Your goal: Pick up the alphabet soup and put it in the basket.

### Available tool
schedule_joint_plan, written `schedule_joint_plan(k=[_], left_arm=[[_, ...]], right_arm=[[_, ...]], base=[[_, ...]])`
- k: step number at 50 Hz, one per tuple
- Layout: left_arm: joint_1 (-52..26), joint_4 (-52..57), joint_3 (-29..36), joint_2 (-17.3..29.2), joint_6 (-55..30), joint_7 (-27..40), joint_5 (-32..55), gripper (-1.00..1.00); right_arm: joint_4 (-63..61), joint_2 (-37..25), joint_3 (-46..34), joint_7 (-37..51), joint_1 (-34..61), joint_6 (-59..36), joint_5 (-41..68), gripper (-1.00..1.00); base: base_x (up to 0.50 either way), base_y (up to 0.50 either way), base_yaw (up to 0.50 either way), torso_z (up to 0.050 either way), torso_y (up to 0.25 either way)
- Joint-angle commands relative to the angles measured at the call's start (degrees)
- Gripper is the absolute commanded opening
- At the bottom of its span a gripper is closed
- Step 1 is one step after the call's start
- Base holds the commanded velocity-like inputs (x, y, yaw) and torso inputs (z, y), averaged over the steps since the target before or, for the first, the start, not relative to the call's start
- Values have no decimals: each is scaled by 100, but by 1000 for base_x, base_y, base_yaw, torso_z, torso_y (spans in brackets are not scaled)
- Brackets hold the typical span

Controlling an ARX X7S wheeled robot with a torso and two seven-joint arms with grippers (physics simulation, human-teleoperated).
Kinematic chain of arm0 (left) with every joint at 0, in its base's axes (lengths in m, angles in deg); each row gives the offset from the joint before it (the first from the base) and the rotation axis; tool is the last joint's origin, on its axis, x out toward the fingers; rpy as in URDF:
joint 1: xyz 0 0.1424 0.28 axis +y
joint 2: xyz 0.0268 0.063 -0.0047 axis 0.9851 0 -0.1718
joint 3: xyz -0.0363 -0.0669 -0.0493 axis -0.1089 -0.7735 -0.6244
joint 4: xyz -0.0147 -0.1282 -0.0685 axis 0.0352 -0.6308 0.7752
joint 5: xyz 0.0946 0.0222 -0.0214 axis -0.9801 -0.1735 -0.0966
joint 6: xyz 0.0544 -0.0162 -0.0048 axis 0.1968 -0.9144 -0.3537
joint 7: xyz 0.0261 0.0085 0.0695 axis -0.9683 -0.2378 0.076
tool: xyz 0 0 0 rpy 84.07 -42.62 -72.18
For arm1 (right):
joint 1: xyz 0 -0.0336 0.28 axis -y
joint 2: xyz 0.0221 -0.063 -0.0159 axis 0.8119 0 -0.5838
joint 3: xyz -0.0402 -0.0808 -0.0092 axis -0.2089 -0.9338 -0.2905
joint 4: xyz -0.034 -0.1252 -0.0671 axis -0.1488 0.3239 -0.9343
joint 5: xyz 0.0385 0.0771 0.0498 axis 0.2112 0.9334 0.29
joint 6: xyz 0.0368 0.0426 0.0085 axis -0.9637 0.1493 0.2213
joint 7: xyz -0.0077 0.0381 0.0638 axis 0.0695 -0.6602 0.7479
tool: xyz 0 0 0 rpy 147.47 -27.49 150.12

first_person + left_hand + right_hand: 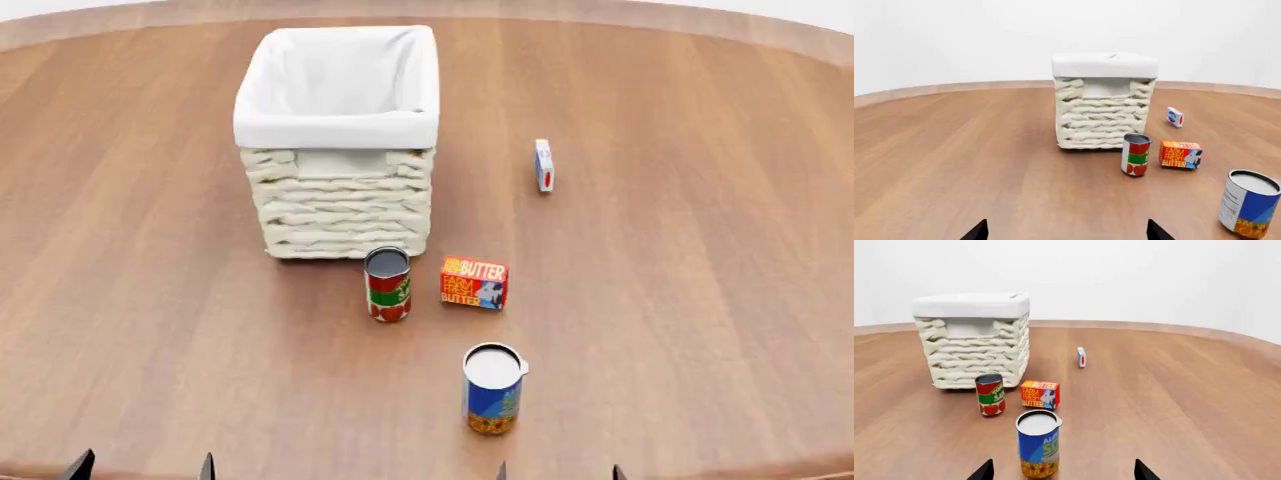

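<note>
Wood table: butter box reads "FARM FRESH BUTTER"; both grippers spread wide, empty

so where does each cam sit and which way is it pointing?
Head: high up, looking forward and down on the basket and soup can; fingertips of both grippers at the bottom edge.
Left wrist: low by the left gripper, facing the basket, soup can off to one side.
Right wrist: low by the right gripper, soup can just ahead.
All three share the basket, soup can, tomato can and butter box.
</note>
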Motion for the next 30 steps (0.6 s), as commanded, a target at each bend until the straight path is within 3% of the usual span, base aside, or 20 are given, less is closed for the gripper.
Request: schedule_joint_plan(k=[1,19,21,22,30], left_arm=[[0,0,64,57,0,64,56,100],[772,2611,392,402,-895,492,166,100],[811,2765,398,425,-945,529,174,100],[864,2919,392,439,-956,530,214,100],[1137,3791,460,520,-1163,679,193,100]], right_arm=[[0,-54,-72,72,0,0,54,100],[-2276,-399,-419,383,-367,-1050,362,100],[-2165,-416,-457,399,-411,-835,339,100],[-2626,-441,-468,447,-421,-1184,327,100],[-3189,-529,-612,587,-645,-1112,200,100]], base=[[0,0,0,0,0],[0,0,0,0,0],[0,0,0,0,0],[0,0,0,0,0],[0,0,0,0,0]])
